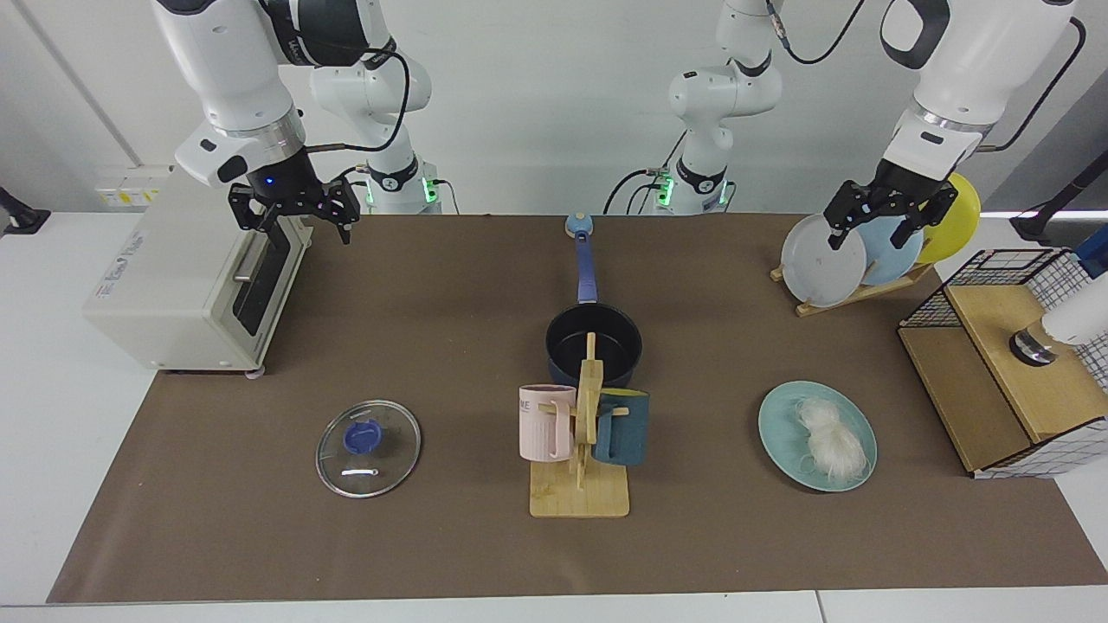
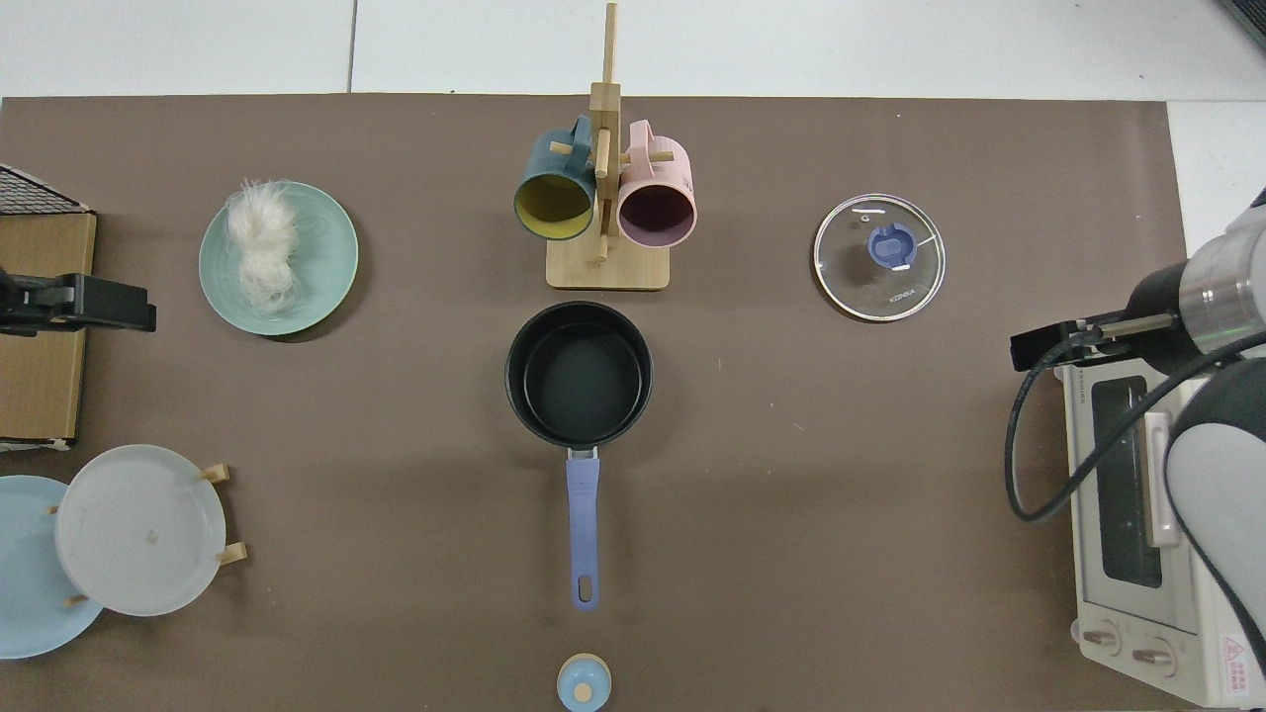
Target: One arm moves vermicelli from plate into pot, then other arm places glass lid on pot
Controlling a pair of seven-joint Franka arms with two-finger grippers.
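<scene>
Overhead, both grippers hung with fingers spread, holding nothing: the left gripper (image 1: pixel 876 223) well behind the white vermicelli bundle (image 1: pixel 831 439) on its pale teal plate (image 1: pixel 779 424), the right gripper (image 1: pixel 296 210) well behind the clear glass lid (image 1: pixel 368 447). Between them stood the navy pot (image 1: pixel 594 346), uncovered.

Brown mat-covered table (image 1: pixel 433 536): between the two grippers' raised jaws sit dark navy pot (image 1: pixel 594 344), wooden mug rack (image 1: pixel 580 493), teal plate (image 1: pixel 817 435), glass lid (image 1: pixel 368 447).
</scene>
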